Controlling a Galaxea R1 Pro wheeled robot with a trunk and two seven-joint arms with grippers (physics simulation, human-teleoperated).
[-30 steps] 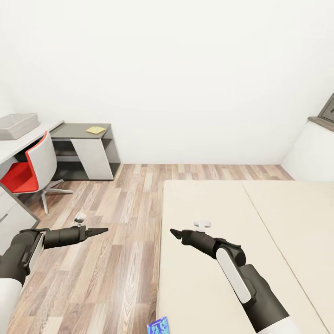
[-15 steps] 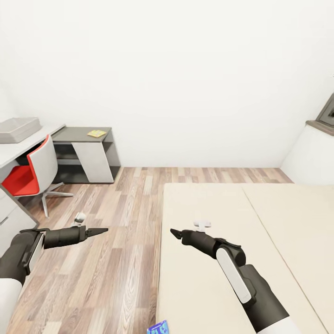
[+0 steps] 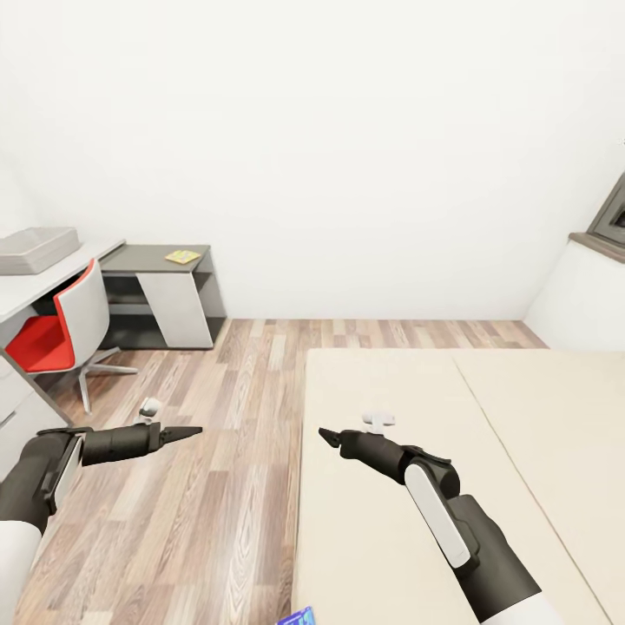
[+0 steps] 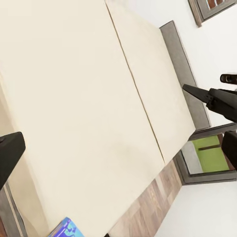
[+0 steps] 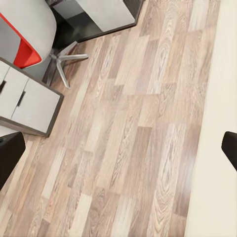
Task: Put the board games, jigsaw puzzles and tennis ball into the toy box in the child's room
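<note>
Left end effector [image 3: 193,430]: spread wide open, empty, over bare plank floor [image 3: 217,486]. Right end effector [image 3: 326,437]: open, empty, above bed [image 3: 382,538] edge. Board game [image 3: 297,617]: small, blue-printed, at bed's near edge. Toy box [image 3: 35,250]: grey, on counter [image 3: 26,291], far left beside red chair [image 3: 56,325].

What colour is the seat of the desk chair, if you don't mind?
Red, with a pale grey backrest shell; the chair shows best in the head view.

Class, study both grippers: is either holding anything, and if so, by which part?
Nothing is held. The left gripper and right gripper both hang empty, one above the floor, one at the bed edge.
</note>
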